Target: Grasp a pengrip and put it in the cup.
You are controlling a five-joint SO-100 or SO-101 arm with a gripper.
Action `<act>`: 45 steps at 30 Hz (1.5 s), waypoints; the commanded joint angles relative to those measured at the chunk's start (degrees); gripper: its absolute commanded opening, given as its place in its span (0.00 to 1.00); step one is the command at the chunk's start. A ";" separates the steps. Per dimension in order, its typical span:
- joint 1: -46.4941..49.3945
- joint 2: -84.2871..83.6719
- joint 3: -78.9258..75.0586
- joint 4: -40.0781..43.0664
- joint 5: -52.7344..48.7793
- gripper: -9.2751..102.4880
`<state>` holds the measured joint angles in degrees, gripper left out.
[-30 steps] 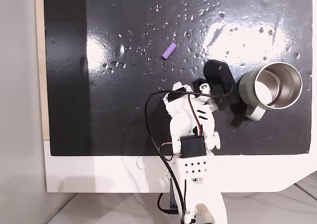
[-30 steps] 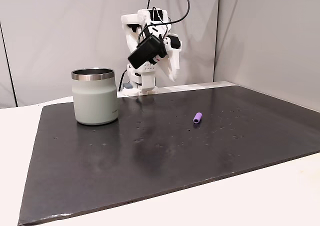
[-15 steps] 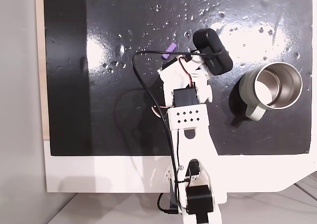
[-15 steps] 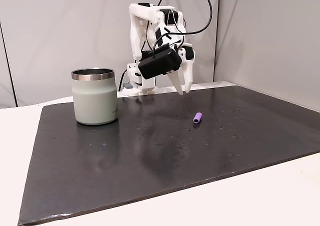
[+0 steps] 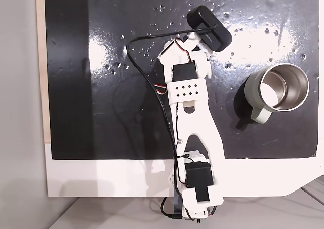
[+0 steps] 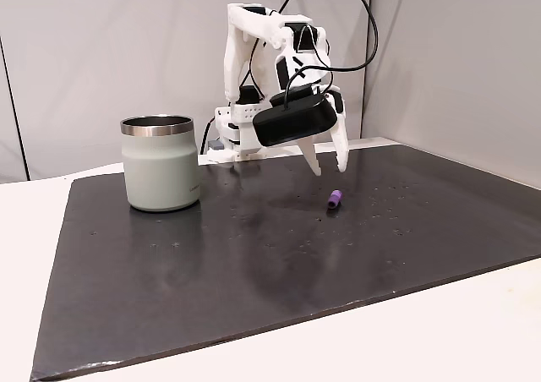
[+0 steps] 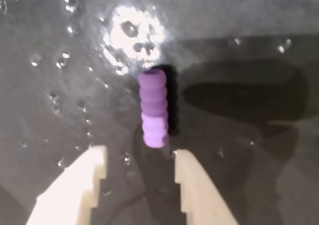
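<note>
The claw (image 7: 139, 168) hangs spread and empty just above the pengrip (image 7: 153, 108), which lies on the black mat (image 6: 254, 264) covering the bench (image 6: 473, 331). In the wrist view the two pale fingertips (image 7: 94, 170) enter from 6 o'clock with a clear gap between them, and the purple ribbed cylinder sits just past that gap, toward 12 o'clock, its long axis running roughly 12 to 6. Nothing touches it yet.

In a fixed view from the side, the claw (image 6: 328, 158) points down over the pengrip (image 6: 336, 199), tips apart from it and above the mat. The cup (image 6: 160, 162) stands upright well apart, at about 9 o'clock from the pengrip in that view, its steel rim open to the top.

From above, the arm (image 5: 190, 102) reaches toward 12 o'clock across the mat (image 5: 101, 112), and the cup (image 5: 277, 89) sits at about 4 o'clock from the wrist, handle toward 7 o'clock, its shiny inside holding nothing.

So the task looks to be at its start: the approach seems nearly finished, but the grasp is not made. Still to do, by my reckoning: lower the tips around the pengrip, close on it, lift, carry it across to the cup, and let go over the opening.
</note>
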<state>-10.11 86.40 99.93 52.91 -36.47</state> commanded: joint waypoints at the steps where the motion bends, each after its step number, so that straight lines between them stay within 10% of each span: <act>1: 0.09 -1.23 -5.62 -2.02 -2.64 0.27; 20: -0.18 -13.18 -8.96 -3.69 -8.00 0.27; 35: 0.09 -16.26 -10.28 -3.34 -10.02 0.08; 45: 1.49 0.26 -15.47 16.00 -3.96 0.08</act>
<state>-9.84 78.93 90.18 61.08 -43.51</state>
